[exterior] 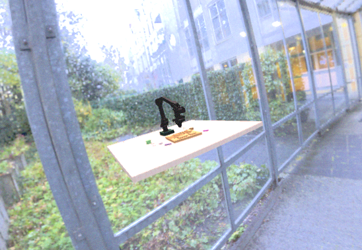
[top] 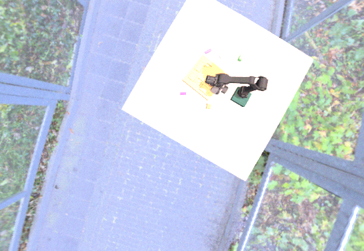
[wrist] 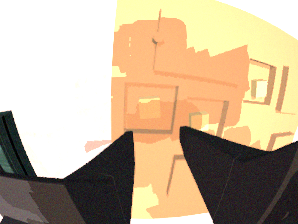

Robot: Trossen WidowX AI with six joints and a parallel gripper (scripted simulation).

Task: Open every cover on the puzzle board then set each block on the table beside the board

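Observation:
The wooden puzzle board (top: 190,78) (exterior: 172,139) (wrist: 220,25) lies on the table, partly in the arm's shadow. My gripper (exterior: 180,126) (wrist: 156,135) is partly open, with nothing between its fingers, above the board. In the wrist view a square well outline ahead of the left fingertip shows a small yellowish square (wrist: 149,108). Another pale block (wrist: 199,121) shows beyond the right fingertip, and a third (wrist: 259,89) in a well farther right. A small knob (wrist: 157,41) stands at a slot. The near part of the board is hidden by the fingers; cover positions are hard to tell.
On the table beside the board lie a purple block (top: 208,51) (exterior: 168,144), another purple block (top: 182,93) (exterior: 205,130), a green block (top: 239,58) (exterior: 148,141) and an orange block (top: 208,105). The arm's dark green base (top: 240,98) (exterior: 167,132) stands near the board.

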